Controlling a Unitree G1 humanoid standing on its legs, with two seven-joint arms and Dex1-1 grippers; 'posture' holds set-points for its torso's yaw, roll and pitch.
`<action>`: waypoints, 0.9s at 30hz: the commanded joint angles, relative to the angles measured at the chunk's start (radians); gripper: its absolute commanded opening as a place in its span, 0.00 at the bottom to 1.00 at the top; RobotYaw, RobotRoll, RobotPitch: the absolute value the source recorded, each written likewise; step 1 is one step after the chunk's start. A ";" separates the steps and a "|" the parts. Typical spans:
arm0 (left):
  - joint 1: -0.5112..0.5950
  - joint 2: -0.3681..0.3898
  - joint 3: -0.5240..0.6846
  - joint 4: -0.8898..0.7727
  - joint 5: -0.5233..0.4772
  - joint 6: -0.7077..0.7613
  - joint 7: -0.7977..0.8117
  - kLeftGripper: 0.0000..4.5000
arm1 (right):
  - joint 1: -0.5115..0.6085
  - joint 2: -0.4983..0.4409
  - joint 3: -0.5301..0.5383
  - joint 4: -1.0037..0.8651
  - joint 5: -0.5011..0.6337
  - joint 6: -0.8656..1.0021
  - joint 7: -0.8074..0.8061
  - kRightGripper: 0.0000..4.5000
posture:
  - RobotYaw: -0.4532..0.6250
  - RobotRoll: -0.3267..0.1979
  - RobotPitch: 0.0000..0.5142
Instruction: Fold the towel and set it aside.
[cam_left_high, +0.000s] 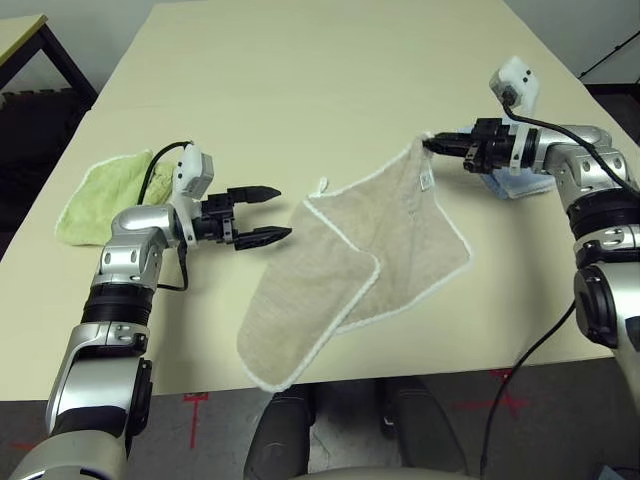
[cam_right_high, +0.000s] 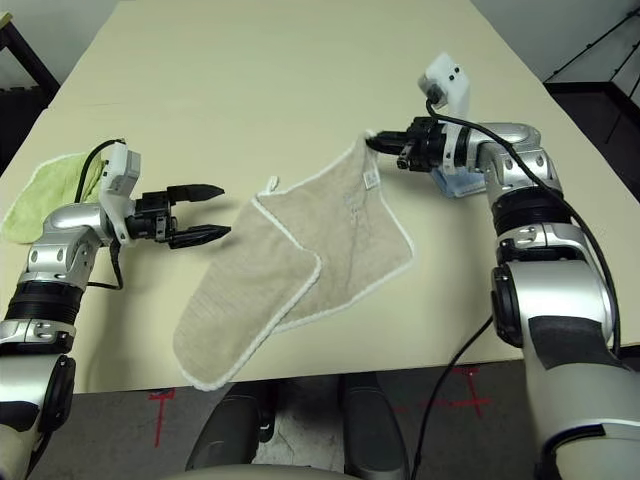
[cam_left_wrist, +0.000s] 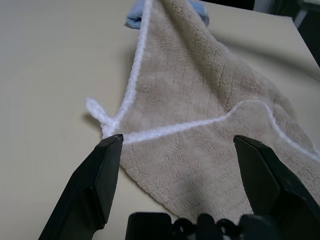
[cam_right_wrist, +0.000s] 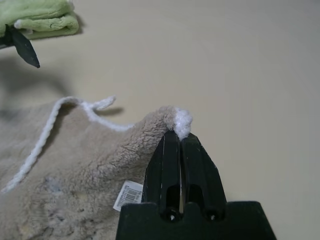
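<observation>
**Inspector A:** Position of the towel (cam_left_high: 360, 265)?

**Inspector B:** On the table (cam_left_high: 300, 90), near the front edge, between the two arms. It is beige with white edging. Most of it lies flat, with one flap doubled over toward the front, so two edged layers overlap. Its far right corner is raised off the surface.

**Inspector A:** What raises it?

**Inspector B:** The right gripper (cam_left_high: 432, 144). Its fingers (cam_right_wrist: 172, 165) are pressed together on that corner; a tuft of white edging shows at their tips in the right wrist view. The gripper points roughly level, toward the robot's left.

**Inspector A:** Tag and loop?

**Inspector B:** The white tag (cam_right_wrist: 128, 195) sits on the cloth just beside the pinched corner. The white loop (cam_left_high: 322, 186) lies on the table at the towel's far left corner, flat.

**Inspector A:** Left gripper (cam_left_high: 275, 212)?

**Inspector B:** Fingers spread wide, nothing between them. It hangs just beside the towel's left edge, pointing toward it, not touching. In the left wrist view the loop corner lies close ahead of one finger (cam_left_wrist: 92, 185).

**Inspector A:** Other items?

**Inspector B:** A green towel (cam_left_high: 100, 195) folded on the table behind the left arm, well apart from the beige one. A blue cloth (cam_left_high: 518, 186) lies under the right forearm, mostly hidden.
</observation>
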 joint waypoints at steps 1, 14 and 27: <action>-0.004 -0.012 -0.005 -0.009 -0.003 0.014 0.012 1.00 | -0.014 0.012 -0.009 -0.005 -0.044 -0.225 -0.123 0.01 | 0.41 0.62 0.32; -0.034 -0.033 0.000 0.003 -0.009 0.035 0.032 1.00 | -0.304 0.075 -0.076 0.011 0.002 -0.571 -0.377 0.01 | 0.40 0.62 0.30; -0.201 -0.155 0.086 0.012 -0.039 0.198 0.366 1.00 | -0.335 0.113 -0.094 0.002 0.036 -0.490 -0.420 0.01 | 0.41 0.62 0.30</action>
